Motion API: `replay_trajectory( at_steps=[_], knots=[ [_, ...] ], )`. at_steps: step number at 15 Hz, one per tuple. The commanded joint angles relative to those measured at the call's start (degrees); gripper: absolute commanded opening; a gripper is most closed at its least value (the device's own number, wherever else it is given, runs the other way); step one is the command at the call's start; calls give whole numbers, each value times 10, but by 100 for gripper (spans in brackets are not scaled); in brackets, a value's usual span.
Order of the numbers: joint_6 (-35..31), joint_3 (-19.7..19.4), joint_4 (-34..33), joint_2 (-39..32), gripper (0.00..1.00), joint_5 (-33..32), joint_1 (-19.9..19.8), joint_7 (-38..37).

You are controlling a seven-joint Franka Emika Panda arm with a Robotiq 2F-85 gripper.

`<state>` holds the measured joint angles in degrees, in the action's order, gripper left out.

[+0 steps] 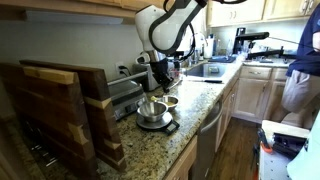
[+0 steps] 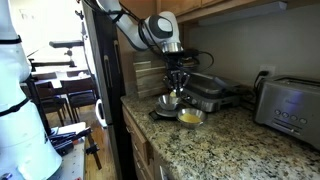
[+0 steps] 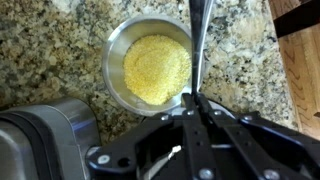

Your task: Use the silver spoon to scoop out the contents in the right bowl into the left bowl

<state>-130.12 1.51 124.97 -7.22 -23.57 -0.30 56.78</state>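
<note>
The right bowl (image 3: 150, 65) is small and shallow and holds yellow-tan contents (image 3: 155, 70); it also shows in both exterior views (image 1: 171, 101) (image 2: 190, 117). The left bowl (image 1: 151, 110) (image 2: 167, 101) is larger and shiny and stands beside it. My gripper (image 3: 195, 100) is shut on the thin handle of the silver spoon (image 3: 200, 45), which runs along the small bowl's right rim to the picture's top edge. The spoon's scoop end is out of view. In the exterior views my gripper (image 1: 160, 83) (image 2: 177, 86) hangs just above the two bowls.
The bowls sit on a speckled granite counter (image 3: 60, 25). A black flat base (image 1: 157, 125) lies under the larger bowl. A grey grill press (image 2: 208, 92) (image 3: 35, 140) stands close behind. Wooden boards (image 1: 60, 115), a toaster (image 2: 290, 105) and a person (image 1: 303, 65) are nearby.
</note>
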Motion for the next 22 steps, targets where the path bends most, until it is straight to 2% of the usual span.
replay_trajectory(
  at_steps=[1, 11, 17, 22],
  knots=[
    [6, 7, 30, 25, 4, -47, 18, -12],
    [-4, 29, 54, 23, 3, -241, 58, -133],
    [-9, 28, 68, 13, 3, -380, 58, -240],
    [-14, 30, 84, 13, 3, -443, 55, -302]
  ],
)
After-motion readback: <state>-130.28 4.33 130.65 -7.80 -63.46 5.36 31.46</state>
